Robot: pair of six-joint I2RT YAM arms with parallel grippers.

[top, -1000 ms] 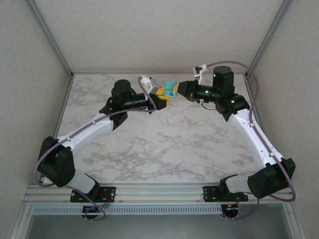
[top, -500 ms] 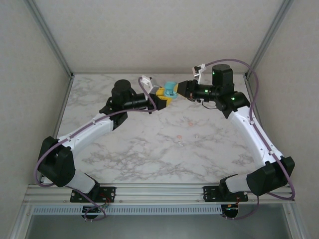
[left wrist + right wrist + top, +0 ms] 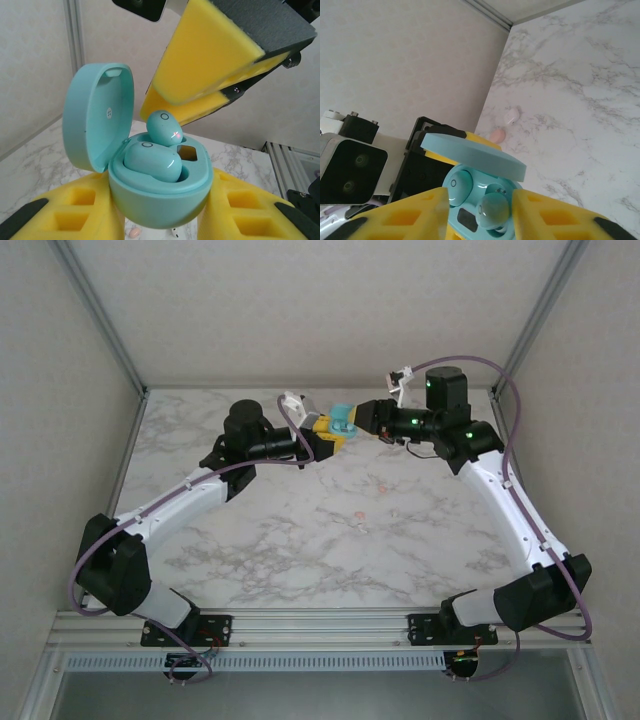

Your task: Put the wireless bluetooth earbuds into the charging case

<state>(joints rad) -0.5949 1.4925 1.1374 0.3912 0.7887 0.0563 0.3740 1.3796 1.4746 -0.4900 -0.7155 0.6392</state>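
Left end effector (image 3: 156, 216) pinches the open case (image 3: 150, 197). One earbud (image 3: 151, 162) is seated; the second earbud (image 3: 164, 128) tilts half in its well, between the right end effector's (image 3: 481, 216) spread fingers. Likely left: seating it, then closing the lid.

Lab enclosure (aluminium frame (image 3: 95, 310), marbled table (image 3: 300, 540))

Grey-veined white marble table (image 3: 300, 540); on it a pink earbud (image 3: 496, 134) and a white earbud (image 3: 510, 116) lie just beside each other, not touching, near the wall
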